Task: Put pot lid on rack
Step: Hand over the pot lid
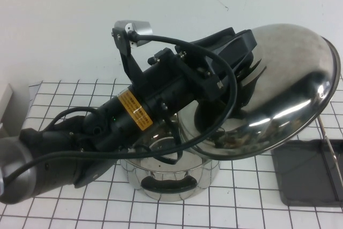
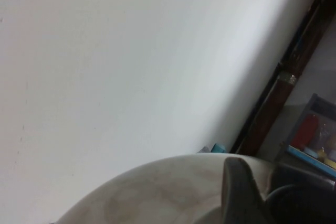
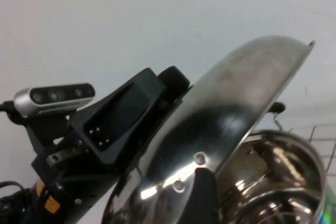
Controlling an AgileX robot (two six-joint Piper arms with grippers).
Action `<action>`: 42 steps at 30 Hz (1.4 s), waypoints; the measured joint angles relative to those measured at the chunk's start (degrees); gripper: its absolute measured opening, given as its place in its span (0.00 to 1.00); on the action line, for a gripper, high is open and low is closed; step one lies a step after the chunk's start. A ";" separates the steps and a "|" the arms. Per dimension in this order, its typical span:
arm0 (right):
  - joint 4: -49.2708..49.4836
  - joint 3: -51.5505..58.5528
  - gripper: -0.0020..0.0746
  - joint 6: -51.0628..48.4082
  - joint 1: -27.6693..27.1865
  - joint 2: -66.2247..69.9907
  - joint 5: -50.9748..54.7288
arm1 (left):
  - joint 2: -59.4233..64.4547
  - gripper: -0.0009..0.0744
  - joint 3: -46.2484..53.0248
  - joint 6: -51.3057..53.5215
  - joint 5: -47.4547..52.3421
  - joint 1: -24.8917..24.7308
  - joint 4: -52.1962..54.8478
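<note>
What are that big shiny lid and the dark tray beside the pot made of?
The pot lid, held tilted above the pot by the left pincer, looks like polished steel: it mirrors the room. The rack looks like matte dark grey plastic or coated metal, I can't tell which, with thin bare wire bars. The right pincer is out of sight but for one dark finger.

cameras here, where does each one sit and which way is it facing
High view: raised on the robot's side, looking down at the table; shows the left arm, its left hand holding the pot lid tilted above the pot, rack to the right.
Left wrist view: on the left arm, facing the wall past the lid's dome.
Right wrist view: on the right arm, facing the lid's outer dome, the pot and the left arm; right hand unseen but for one finger.
Shared: all three show the lid.
</note>
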 joint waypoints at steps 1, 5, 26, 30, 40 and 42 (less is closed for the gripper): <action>0.11 -1.01 0.76 0.00 0.00 2.71 1.79 | 0.00 0.43 -0.10 0.00 0.00 0.00 0.00; 0.11 -4.63 0.78 0.11 0.00 11.42 10.35 | 0.00 0.43 -0.10 1.94 0.10 0.00 -0.42; -0.32 -17.30 0.64 -2.07 0.00 18.79 17.38 | 0.00 0.43 -0.54 2.06 -2.15 0.00 2.38; -0.35 -17.30 0.48 -1.47 0.00 18.91 17.01 | 0.00 0.43 -0.54 0.26 -2.18 0.00 3.09; 0.40 -17.35 0.38 0.16 0.00 18.91 17.27 | 0.00 0.43 -0.54 -1.15 -1.21 -0.62 4.98; 0.48 -17.35 0.38 -0.31 0.00 18.91 17.36 | 0.00 0.45 -0.54 -1.15 -1.01 -0.62 5.13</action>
